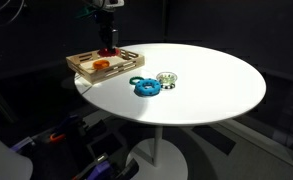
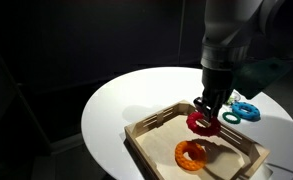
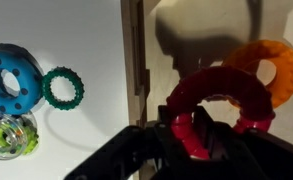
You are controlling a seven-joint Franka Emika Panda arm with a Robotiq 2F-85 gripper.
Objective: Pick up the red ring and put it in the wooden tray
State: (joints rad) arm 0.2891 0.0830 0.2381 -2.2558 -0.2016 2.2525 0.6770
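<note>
My gripper (image 2: 207,112) is shut on the red ring (image 2: 198,124) and holds it above the floor of the wooden tray (image 2: 146,128). In the wrist view the red ring (image 3: 218,92) is pinched between my fingers (image 3: 193,135) over the tray's inside (image 3: 191,30). In an exterior view the gripper (image 1: 109,45) stands over the tray (image 1: 81,62) at the table's left edge, and the red ring is hard to make out there.
An orange ring (image 2: 193,154) lies in the tray, also seen in the wrist view (image 3: 271,62). A blue ring (image 1: 145,87), a small teal ring (image 3: 62,88) and a clear-green piece (image 1: 167,79) lie on the round white table (image 1: 206,85).
</note>
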